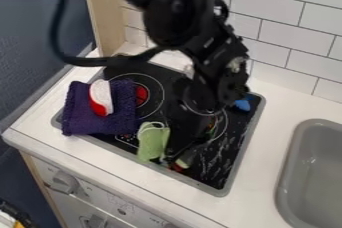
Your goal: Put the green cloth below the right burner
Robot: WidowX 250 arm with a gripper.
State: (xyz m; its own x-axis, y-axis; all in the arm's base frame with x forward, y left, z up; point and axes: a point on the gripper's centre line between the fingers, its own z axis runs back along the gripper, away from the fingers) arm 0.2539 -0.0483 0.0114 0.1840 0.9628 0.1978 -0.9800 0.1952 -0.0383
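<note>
One black arm (194, 27) is hanging down from the top of the camera view, over the stove (226, 184), with a black cable (61, 17) looping at its left. Your gripper (175, 157) is hovering low over the front part of the stove, just right of the green cloth (153, 142). You cannot tell whether it is standing apart, together or clamped on something, because the dark parts are blending into the black stovetop.

Your cloth is lying near the front rim, below and between the left burner (160, 90) and the right burner (224, 129). The arm is hiding much of the right burner from you. Some small red and pale thing (180, 164) is showing by the gripper's lower end; you cannot make out what it is.

At the stove's left side, a purple towel (121, 114) is lying, with a red and white thing (101, 98) resting on it. Something blue (242, 105) is sitting near the right rim, beside the arm. You are also seeing the white counter (270, 137) surrounding the stove, a grey sink (317, 172) at the right and knobs (65, 182) on the front below.
</note>
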